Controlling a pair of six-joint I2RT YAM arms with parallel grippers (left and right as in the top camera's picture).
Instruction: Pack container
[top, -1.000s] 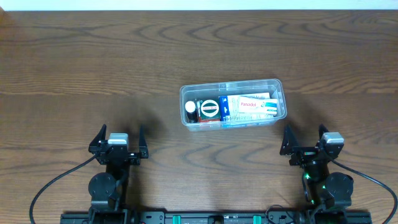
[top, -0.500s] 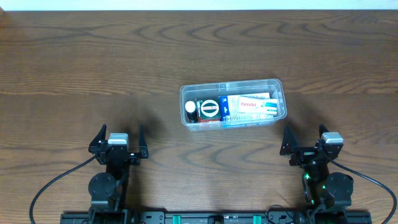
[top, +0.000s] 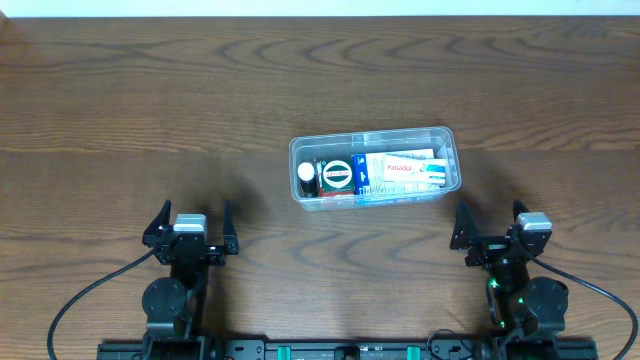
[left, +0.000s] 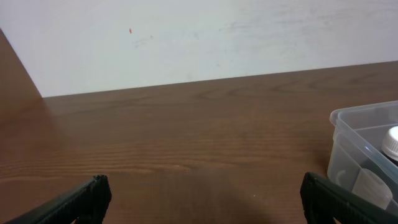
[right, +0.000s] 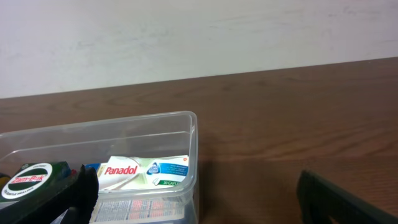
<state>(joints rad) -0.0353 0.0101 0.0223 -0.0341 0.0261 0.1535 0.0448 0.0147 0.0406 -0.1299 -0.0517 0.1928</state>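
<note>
Container (top: 372, 136), holding Panadol box (top: 400, 166) and bottle (top: 306, 173), is located ahead of and between the spread, empty jaws of left gripper (top: 196, 209) and right gripper (top: 489, 210); packing is judged complete, so contents are best left undisturbed.

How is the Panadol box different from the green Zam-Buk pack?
The Panadol box is mostly white; the Zam-Buk pack is dark green with a white oval label. The Panadol box is longer than the Zam-Buk pack. The Panadol box lies toward the right end of the container, the Zam-Buk pack nearer its left. Both sit inside it, names facing up.
</note>
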